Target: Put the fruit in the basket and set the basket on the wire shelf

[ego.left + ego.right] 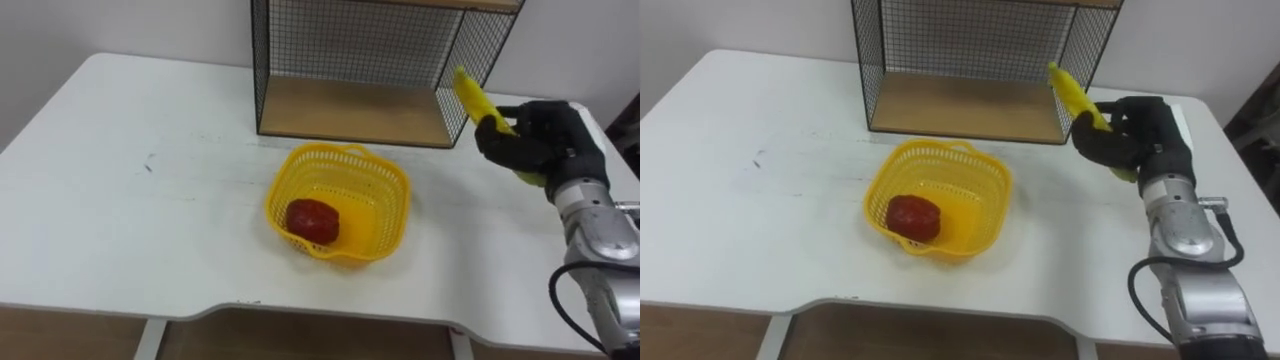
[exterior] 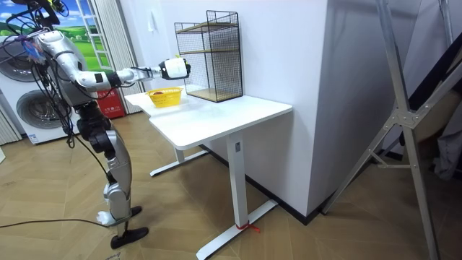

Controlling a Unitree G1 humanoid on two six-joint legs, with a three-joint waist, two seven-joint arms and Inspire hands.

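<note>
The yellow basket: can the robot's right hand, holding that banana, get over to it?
Probably yes. The right hand grips the banana just right of the basket, whose top is open; bare table lies between them, and the wire shelf stands behind, not between.

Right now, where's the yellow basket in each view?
Left eye view: basket at centre, on the table, in front of the wire shelf.
Right eye view: basket slightly left of centre.
Room view: basket upper left, left of the wire shelf.
Shared landmark: wire shelf.
</note>
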